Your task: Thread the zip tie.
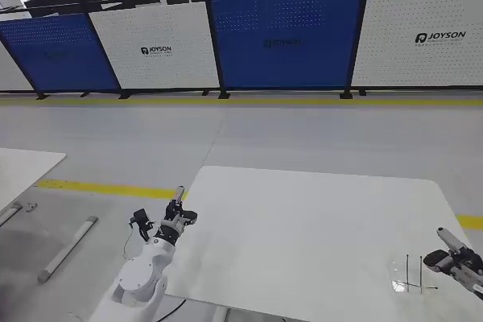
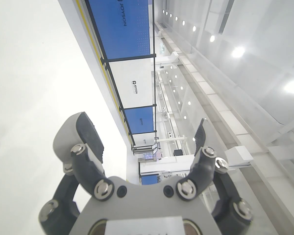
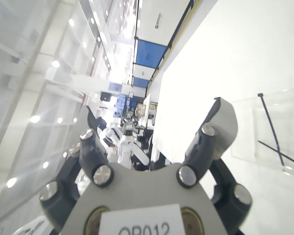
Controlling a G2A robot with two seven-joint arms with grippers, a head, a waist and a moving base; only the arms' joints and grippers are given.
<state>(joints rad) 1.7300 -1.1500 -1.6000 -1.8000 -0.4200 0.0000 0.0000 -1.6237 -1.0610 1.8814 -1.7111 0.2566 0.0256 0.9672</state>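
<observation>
Black zip ties (image 1: 421,272) lie crossed in a shallow clear tray (image 1: 398,278) at the near right corner of the white table (image 1: 306,233). My right gripper (image 1: 441,248) hovers just right of that tray, open and holding nothing. In the right wrist view the open right gripper (image 3: 154,113) points past the table's edge, with a zip tie (image 3: 269,121) on the clear tray (image 3: 245,128) off to one side. My left gripper (image 1: 181,205) sits at the table's left edge, far from the ties. In its own view the left gripper (image 2: 144,133) is open and bare.
Blue and white partition panels (image 1: 282,40) stand across the floor behind the table. A second white table (image 1: 16,173) stands at the far left, and a white bar (image 1: 67,248) lies on the floor near it.
</observation>
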